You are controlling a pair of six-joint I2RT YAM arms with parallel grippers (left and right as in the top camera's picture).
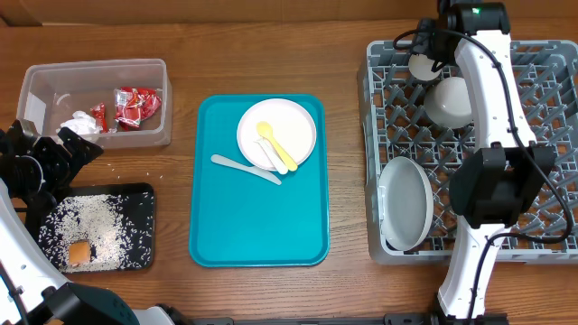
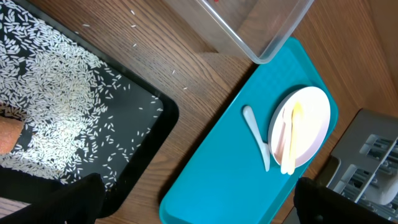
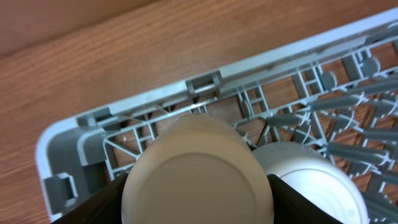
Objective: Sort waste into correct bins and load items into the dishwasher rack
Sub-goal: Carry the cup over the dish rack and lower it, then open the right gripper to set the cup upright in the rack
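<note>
1. Filling the right wrist view, the white cup (image 3: 193,155) sits upside down, its smooth round base facing up, just inside the corner of the dishwasher rack (image 3: 205,84) farthest from the teal tray's (image 1: 257,217) near edge.
2. Dark fingers of the right pincer (image 3: 199,199) press on either side of the cup, pinching it.
3. A small white bowl (image 3: 317,180), also inverted and glossy, sits just beside the cup, one step farther from the teal tray.
4. The rack is a square grey plastic lattice of pegs, to the right of the teal tray; a round white plate (image 1: 406,203) stands on edge in the part nearest that tray.
5. On the far half of the flat, rounded-corner teal tray lies another round white plate (image 1: 298,122) carrying a yellow spoon (image 1: 275,146) and a white utensil (image 1: 268,153) side by side; a slim white knife (image 1: 244,168) lies on the tray, just off the plate.
6. Left of the teal tray, a clear tub (image 1: 95,65) holds crinkled red wrappers (image 1: 135,104) and a crumpled white napkin (image 1: 79,122).
7. Nearer, a shallow black tray (image 1: 152,226) holds scattered rice grains (image 1: 99,221) and an orange cube (image 1: 79,253).
8. The left pincer (image 2: 199,190) is spread wide and empty, over the wood-grain bench (image 1: 181,36) left of the teal tray.
</note>
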